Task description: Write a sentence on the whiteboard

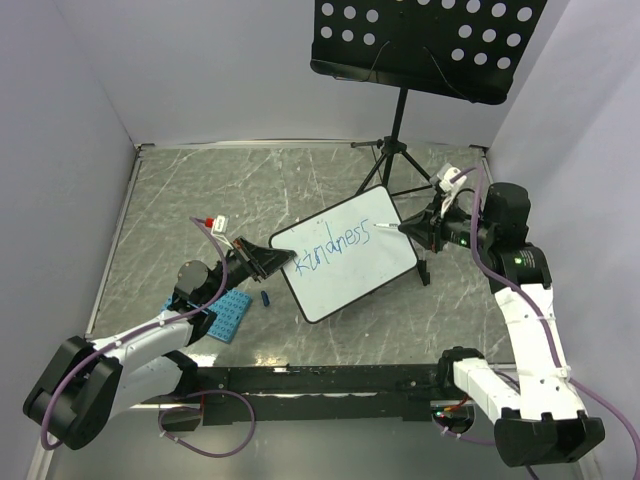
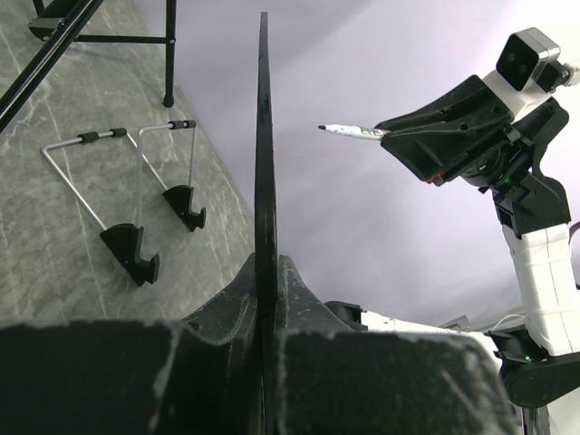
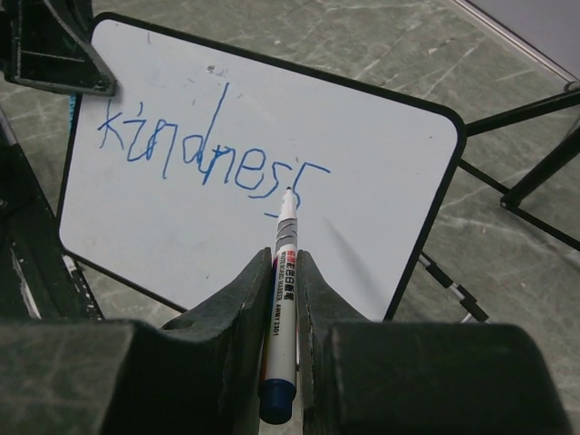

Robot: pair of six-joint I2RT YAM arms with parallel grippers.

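Observation:
The whiteboard (image 1: 345,275) is held tilted above the table, my left gripper (image 1: 262,258) shut on its left edge. In the left wrist view the whiteboard (image 2: 264,136) shows edge-on between the fingers of the left gripper (image 2: 268,272). The sentence (image 1: 335,248) is one blue word, "kindness" (image 3: 208,149). My right gripper (image 1: 425,228) is shut on a white marker (image 1: 388,227) with a blue end. In the right wrist view the marker (image 3: 283,272) sits upright in the right gripper (image 3: 285,267), its tip over the final "s". From the left wrist, the marker (image 2: 353,132) tip stands slightly off the board.
A black perforated music-stand tray (image 1: 430,40) on a tripod (image 1: 400,150) stands at the back. A blue studded plate (image 1: 225,318) and a small blue cap (image 1: 266,297) lie near the left arm. A wire stand with black feet (image 2: 127,245) rests on the table behind the board.

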